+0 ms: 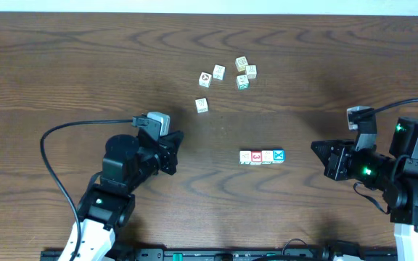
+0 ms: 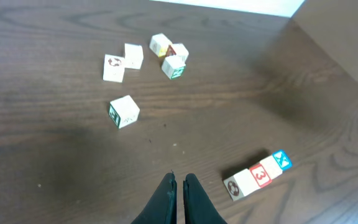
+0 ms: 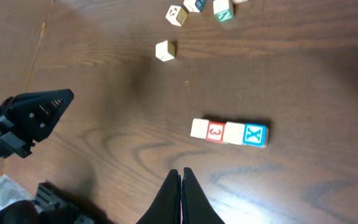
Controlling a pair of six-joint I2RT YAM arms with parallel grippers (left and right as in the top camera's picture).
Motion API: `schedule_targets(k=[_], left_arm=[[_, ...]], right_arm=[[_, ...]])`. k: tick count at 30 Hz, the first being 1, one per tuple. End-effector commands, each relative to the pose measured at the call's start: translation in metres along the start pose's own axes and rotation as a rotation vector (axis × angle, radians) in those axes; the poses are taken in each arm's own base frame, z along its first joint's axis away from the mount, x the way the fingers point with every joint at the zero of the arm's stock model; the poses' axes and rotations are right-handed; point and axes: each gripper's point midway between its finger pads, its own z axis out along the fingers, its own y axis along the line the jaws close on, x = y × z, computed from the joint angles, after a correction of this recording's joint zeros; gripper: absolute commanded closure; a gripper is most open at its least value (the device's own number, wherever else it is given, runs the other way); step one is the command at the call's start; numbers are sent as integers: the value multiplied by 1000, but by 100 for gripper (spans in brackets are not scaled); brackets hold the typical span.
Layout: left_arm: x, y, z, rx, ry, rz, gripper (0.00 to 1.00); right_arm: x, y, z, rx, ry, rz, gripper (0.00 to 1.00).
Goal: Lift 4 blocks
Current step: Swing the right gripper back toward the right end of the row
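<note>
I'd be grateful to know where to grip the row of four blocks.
At its two end faces, squeezing lengthwise: left end effector against the white end block, right end effector against the blue block. The blocks merely touch in a straight line, so end pressure probably holds them together.

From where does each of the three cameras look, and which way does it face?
Overhead: above the table, facing steeply down; left gripper and right gripper show, flanking the row of four blocks.
Left wrist: behind the shut left gripper, facing the loose cubes.
Right wrist: behind the shut right gripper, facing the row; the left gripper shows too.
Shared: all see the row.
</note>
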Motion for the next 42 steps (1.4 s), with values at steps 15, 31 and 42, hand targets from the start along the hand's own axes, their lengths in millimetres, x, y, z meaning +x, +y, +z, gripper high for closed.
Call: schedule_targets(k=[15, 31, 42], left_arm=[[2, 22, -7, -142, 10, -5, 93], [8, 41, -11, -246, 24, -34, 93], [6, 40, -11, -244, 16, -33, 93]], right_arm=[[18, 28, -15, 107, 108, -277, 99], [4, -7, -15, 359, 91, -195, 99], [-6, 16, -49, 348, 45, -223, 99]])
